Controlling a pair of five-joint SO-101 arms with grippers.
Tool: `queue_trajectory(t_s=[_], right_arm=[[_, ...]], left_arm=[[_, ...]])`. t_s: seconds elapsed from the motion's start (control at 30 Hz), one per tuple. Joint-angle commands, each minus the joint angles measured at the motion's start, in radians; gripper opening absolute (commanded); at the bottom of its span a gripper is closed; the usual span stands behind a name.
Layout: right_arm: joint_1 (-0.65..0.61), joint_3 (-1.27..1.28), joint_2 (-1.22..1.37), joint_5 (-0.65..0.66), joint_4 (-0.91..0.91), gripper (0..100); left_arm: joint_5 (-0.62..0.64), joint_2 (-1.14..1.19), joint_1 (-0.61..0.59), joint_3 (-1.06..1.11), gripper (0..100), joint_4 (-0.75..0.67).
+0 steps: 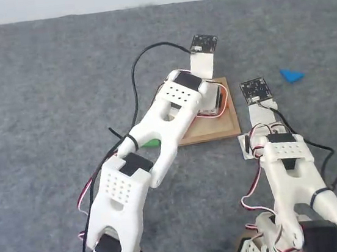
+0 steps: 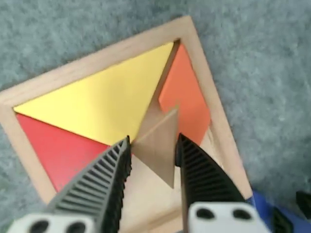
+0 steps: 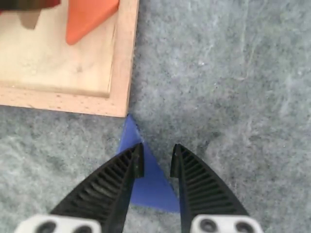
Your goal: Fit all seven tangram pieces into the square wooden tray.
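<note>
Mid-placement, the left gripper (image 2: pixel 153 140) pinches a brown triangle (image 2: pixel 158 158) over the tray (image 2: pixel 97 64), needing alignment before release; the right gripper (image 3: pixel 157 148), spread, straddles the blue triangle (image 3: pixel 150 190) at the tray's five-o'clock corner.

Bright, soft, even light spreads across the grey felt surface (image 1: pixel 40 86). Beside the square wooden tray (image 1: pixel 221 130), the white plastic left arm (image 1: pixel 156 127) drops a faint, diffuse shadow. Inside the tray, the yellow triangular piece (image 2: pixel 97 97) glows evenly, while the brown triangular piece (image 2: pixel 158 145), gripped between black ribbed fingers (image 2: pixel 104 179), looks dull and shaded.
</note>
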Motion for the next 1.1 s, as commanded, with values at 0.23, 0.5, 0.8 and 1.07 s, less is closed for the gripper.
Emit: queue_trajectory(t_s=[0.23,0.5,0.8,1.07], right_arm=[[-0.012,-0.003,-0.035,-0.005,-0.016,11.5],[-0.012,-0.003,-0.035,-0.005,-0.016,11.5],[-0.012,-0.003,-0.035,-0.003,-0.016,11.5],[-0.012,-0.003,-0.035,-0.003,-0.016,11.5]], left_arm=[[0.012,-0.078,0.018,-0.005,23,-0.020],[-0.028,-0.089,-0.032,-0.013,23,-0.026],[-0.124,0.002,-0.057,-0.018,23,-0.048],[-0.130,0.023,-0.063,-0.090,23,-0.054]])
